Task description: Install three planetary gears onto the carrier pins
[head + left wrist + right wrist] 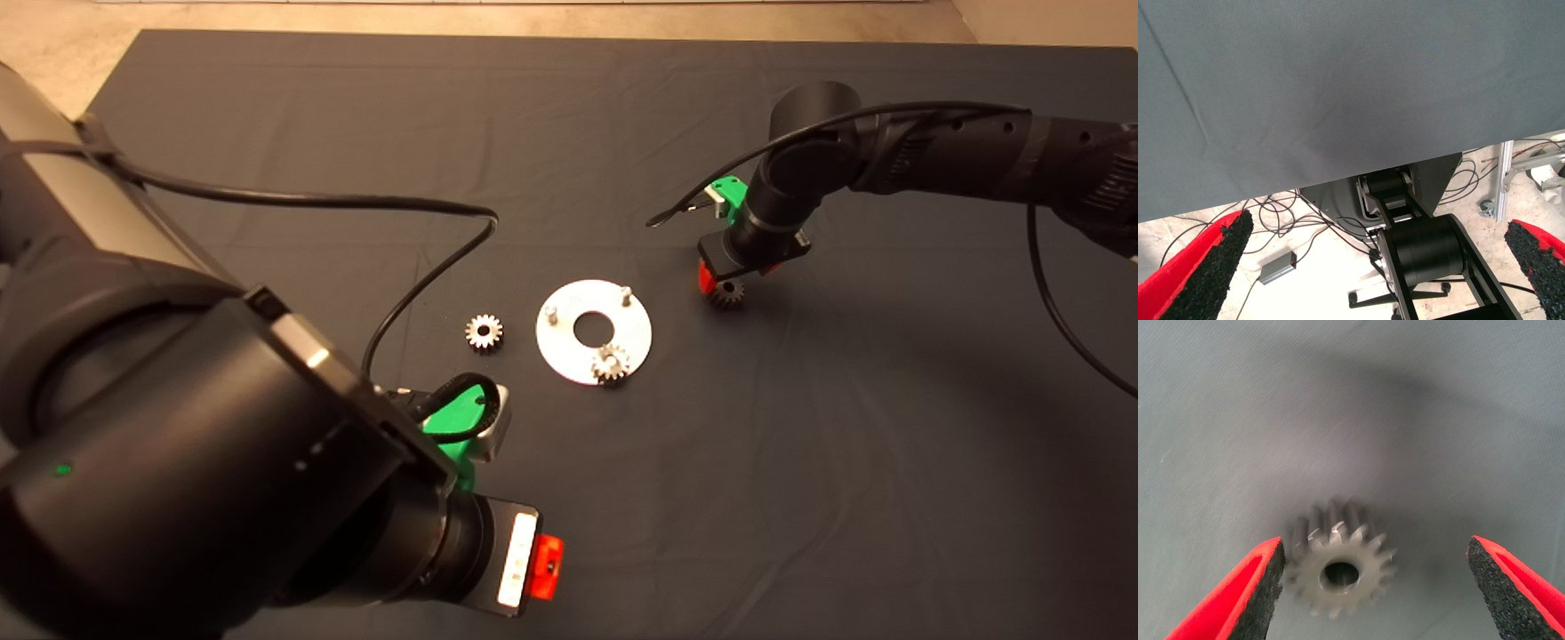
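From above, a silver disc lay on the dark surface with one gear seated on a pin and two pins bare; a second gear lay just beside it, and the right gripper hovered over a third gear. The left wrist view showed the left gripper spread wide, idle over the surface's edge. The right wrist view showed the gripper partly open around the gear, touching nothing, so the pickup step seemed in hand, and closing squarely came next.
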Motion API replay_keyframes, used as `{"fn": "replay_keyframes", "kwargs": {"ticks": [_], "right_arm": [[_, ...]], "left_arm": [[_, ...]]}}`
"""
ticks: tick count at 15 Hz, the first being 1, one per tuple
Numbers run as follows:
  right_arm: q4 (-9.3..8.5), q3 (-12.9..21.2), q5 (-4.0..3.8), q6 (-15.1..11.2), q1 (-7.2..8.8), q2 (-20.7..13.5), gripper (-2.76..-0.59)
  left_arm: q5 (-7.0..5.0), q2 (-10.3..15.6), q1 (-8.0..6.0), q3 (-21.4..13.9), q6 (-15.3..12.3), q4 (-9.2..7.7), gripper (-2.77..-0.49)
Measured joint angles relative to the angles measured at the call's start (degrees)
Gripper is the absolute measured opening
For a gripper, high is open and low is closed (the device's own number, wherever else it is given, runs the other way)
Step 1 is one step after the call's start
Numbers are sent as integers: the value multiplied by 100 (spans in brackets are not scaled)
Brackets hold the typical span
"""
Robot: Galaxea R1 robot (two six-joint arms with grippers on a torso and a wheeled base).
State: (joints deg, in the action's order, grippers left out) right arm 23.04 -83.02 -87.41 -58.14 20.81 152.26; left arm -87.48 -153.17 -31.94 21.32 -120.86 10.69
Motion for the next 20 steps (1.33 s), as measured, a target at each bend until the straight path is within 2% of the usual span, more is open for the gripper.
{"fn": "replay_keyframes", "kwargs": {"ticks": [5,8,10,14,17,20], "right_arm": [[-22,-206,0,73,0,68,-133],[-122,-258,-2,73,0,74,-133],[-306,-258,-4,70,0,74,-133],[-808,-256,-5,66,2,77,-133],[-977,-253,-5,65,7,75,-133],[-1025,-253,-5,65,16,74,-133]], "left_arm": [[0,0,0,-13,0,-2,-49],[0,0,0,-16,0,0,-49],[0,0,0,-16,0,-2,-49],[0,0,0,-16,0,-1,-49],[0,0,0,-16,0,0,-49],[0,0,0,-16,0,0,-49]]}}
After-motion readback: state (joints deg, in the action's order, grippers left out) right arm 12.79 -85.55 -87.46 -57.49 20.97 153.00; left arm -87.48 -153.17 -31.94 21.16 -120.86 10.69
